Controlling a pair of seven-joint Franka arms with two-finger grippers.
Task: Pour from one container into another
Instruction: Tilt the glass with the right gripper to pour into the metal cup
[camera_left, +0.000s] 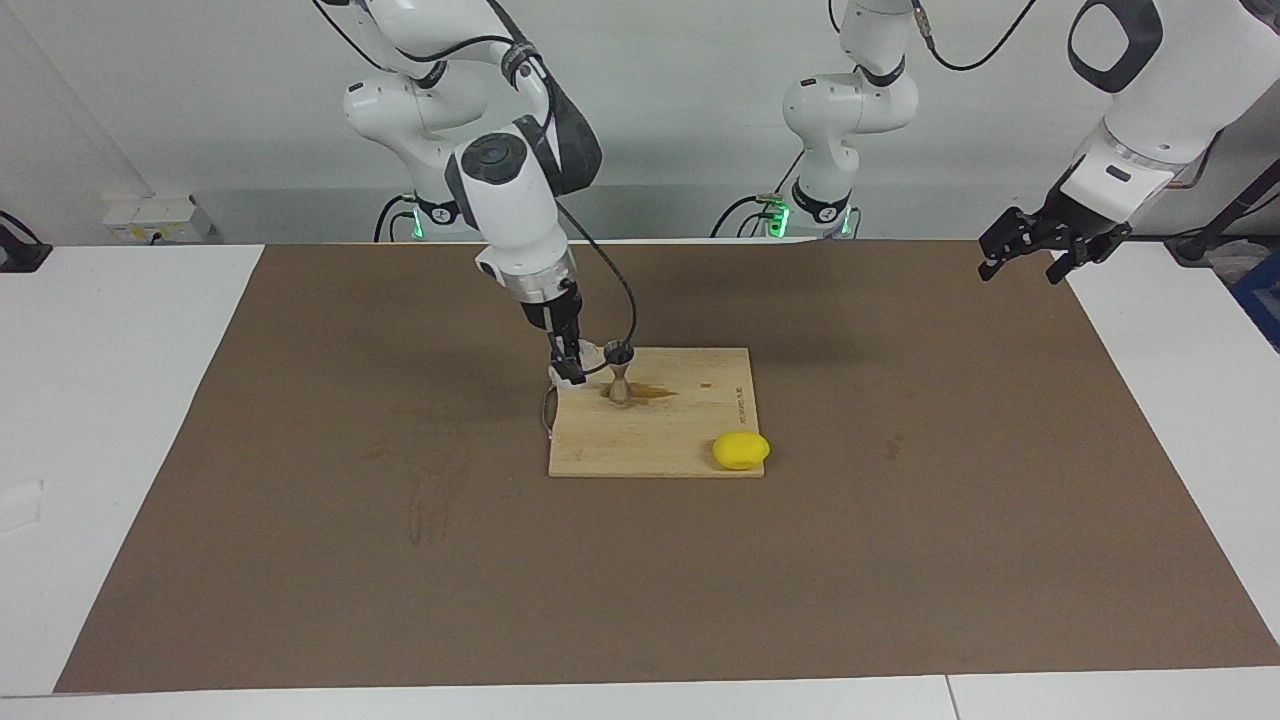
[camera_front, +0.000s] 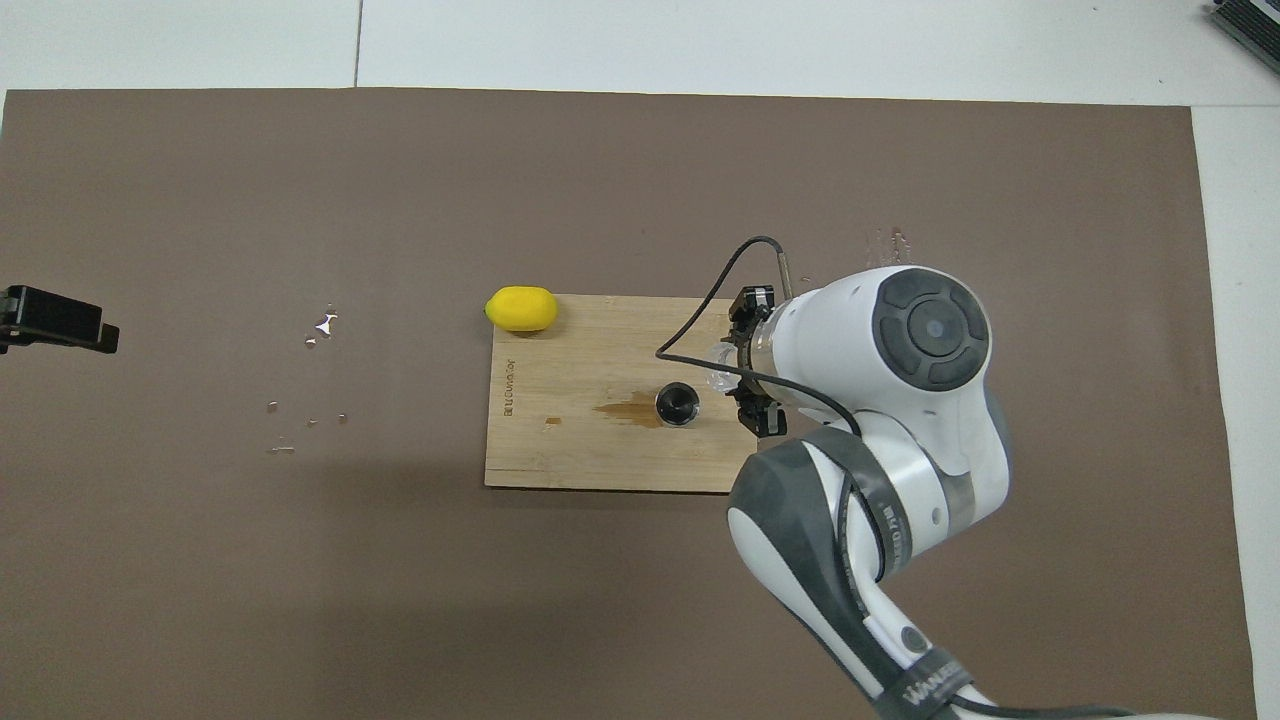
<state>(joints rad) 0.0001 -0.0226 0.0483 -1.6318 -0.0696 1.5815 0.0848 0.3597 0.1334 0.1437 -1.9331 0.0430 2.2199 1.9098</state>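
The clear cup (camera_left: 592, 353) is held in my right gripper (camera_left: 572, 372), lifted and tilted beside the rim of the silver jigger (camera_left: 620, 375). The jigger stands upright on the wooden board (camera_left: 690, 425), at a brown wet stain. In the overhead view the cup (camera_front: 722, 368) shows just past the right gripper (camera_front: 748, 365), close to the jigger (camera_front: 677, 403). My left gripper (camera_left: 1030, 250) is open and empty, raised over the left arm's end of the table, where the arm waits. In the overhead view it (camera_front: 55, 320) shows at the edge.
A yellow lemon (camera_left: 741, 450) lies at the board's corner farthest from the robots, toward the left arm's end; it also shows in the overhead view (camera_front: 521, 308). The board (camera_front: 600, 455) lies on a brown mat (camera_front: 300, 550). Small wet drops (camera_front: 320, 325) dot the mat.
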